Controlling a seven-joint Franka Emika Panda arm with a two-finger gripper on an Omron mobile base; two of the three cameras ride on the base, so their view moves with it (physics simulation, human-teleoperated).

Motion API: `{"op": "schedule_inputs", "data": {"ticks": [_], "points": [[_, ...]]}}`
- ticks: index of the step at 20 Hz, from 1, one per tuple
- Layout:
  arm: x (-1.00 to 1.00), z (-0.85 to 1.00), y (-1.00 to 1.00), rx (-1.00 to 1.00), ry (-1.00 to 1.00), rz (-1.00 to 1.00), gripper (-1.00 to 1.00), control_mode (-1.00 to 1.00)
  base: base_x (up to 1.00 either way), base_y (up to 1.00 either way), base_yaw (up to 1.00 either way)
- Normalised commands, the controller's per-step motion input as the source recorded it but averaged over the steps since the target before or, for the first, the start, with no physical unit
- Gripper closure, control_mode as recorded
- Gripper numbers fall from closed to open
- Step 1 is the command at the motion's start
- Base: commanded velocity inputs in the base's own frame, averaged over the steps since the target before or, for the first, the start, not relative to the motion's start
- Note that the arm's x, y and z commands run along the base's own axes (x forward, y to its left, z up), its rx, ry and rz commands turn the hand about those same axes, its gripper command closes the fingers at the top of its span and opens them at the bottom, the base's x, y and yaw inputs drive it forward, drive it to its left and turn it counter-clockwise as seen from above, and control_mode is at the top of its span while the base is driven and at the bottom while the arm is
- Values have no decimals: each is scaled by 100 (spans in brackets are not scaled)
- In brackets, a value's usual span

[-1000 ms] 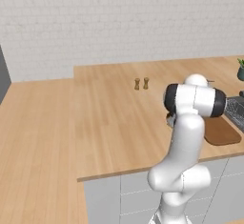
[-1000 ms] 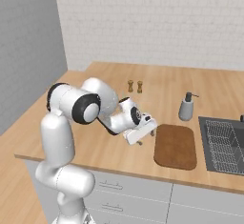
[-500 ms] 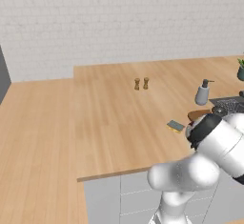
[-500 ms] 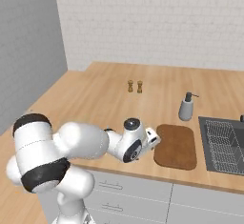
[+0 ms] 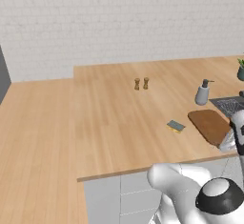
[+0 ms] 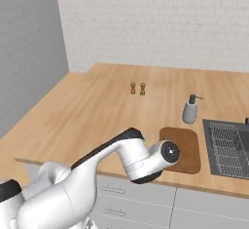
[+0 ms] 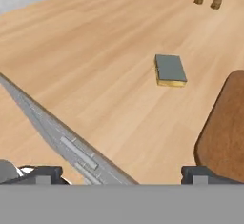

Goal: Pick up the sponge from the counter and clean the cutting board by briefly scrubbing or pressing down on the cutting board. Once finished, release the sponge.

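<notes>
The sponge (image 7: 170, 69), grey-blue on top with a yellow layer, lies flat on the light wood counter (image 7: 95, 51), just left of the dark-brown cutting board (image 7: 224, 127). From the left base it is the same: sponge (image 5: 176, 126) beside the cutting board (image 5: 209, 125), a small gap between them. My gripper (image 7: 121, 176) is open and holds nothing, its fingertips (image 7: 44, 174) far apart. It hangs low off the counter's front edge, short of the sponge. In the right base view my arm (image 6: 146, 160) covers the sponge and the near left corner of the cutting board (image 6: 187, 143).
A grey soap dispenser (image 5: 202, 93) stands behind the board. Two small wooden shakers (image 5: 141, 83) sit mid-counter. A sink with a wire rack (image 6: 228, 145) lies right of the board, and a plant (image 5: 240, 69) is at the far right. The counter's front edge (image 7: 52, 123) runs diagonally under the hand.
The arm has swung down and forward, and the hand has dropped to the counter's front edge. The sponge and the board have not moved.
</notes>
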Motion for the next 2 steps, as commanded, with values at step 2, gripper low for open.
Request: {"op": "schedule_inputs", "data": {"ticks": [2], "points": [[-63, 100, -18, 52, 0, 4, -100, -100, 0, 0, 0]]}}
